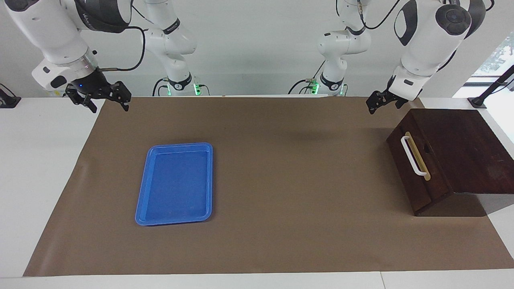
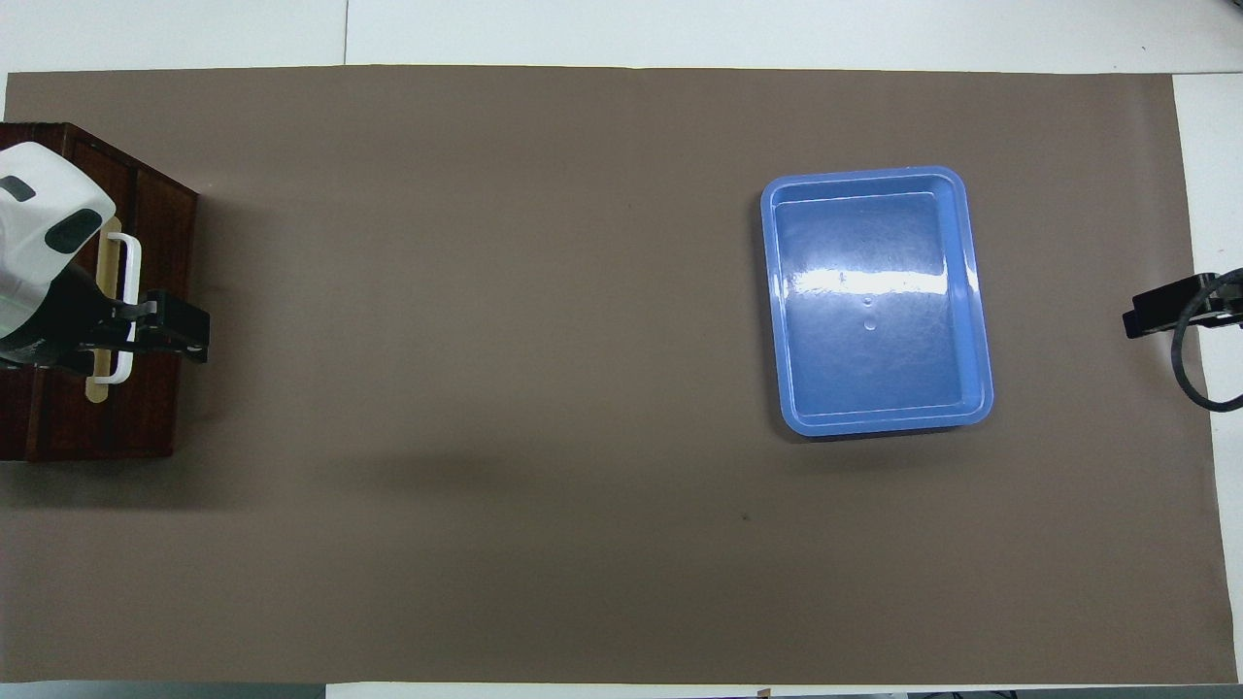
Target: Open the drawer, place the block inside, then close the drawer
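the drawer (image 1: 417, 168) is sitting shut at the left arm's end of the table, the left gripper (image 1: 381, 102) hanging high by the middle of its handle side, fingers spread. the right gripper (image 1: 102, 98), spread too, is waiting over the middle of the opposite end. no block is showing.

No legible text, labels or numbers anywhere.
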Available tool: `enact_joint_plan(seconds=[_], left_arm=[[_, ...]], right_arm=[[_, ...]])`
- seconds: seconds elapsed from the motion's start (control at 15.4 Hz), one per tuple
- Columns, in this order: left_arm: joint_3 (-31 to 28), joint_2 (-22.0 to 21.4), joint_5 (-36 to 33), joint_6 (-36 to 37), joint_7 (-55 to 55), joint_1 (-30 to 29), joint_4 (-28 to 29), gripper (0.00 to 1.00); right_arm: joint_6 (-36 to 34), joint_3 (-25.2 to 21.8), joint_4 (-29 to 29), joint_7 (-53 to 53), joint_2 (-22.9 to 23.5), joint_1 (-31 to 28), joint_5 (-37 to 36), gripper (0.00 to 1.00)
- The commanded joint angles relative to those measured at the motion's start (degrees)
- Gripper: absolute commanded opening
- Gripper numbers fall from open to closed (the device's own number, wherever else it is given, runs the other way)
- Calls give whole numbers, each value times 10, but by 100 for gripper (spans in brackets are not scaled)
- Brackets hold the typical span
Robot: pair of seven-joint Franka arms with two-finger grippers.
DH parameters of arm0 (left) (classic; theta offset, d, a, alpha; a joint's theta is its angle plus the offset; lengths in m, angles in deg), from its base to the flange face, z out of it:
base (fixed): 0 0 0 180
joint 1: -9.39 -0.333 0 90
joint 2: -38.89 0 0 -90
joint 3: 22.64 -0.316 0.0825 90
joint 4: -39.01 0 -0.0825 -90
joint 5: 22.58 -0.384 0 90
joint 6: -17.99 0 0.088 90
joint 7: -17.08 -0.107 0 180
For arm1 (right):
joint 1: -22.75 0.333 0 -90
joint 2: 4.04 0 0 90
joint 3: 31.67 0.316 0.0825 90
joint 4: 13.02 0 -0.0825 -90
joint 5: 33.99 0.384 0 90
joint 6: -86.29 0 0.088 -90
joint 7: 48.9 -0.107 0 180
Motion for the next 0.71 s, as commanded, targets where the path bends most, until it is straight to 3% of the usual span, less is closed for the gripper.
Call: enact_joint_plan(seconds=[0.0, 0.65], left_arm=[[-9, 35, 9, 43, -47, 11, -53, 100], [-8, 38, 9, 47, -46, 14, -58, 100]], right_arm=[[-6, 5, -8, -6, -9, -5, 2, 100], [-6, 4, -8, -5, -10, -6, 2, 100]])
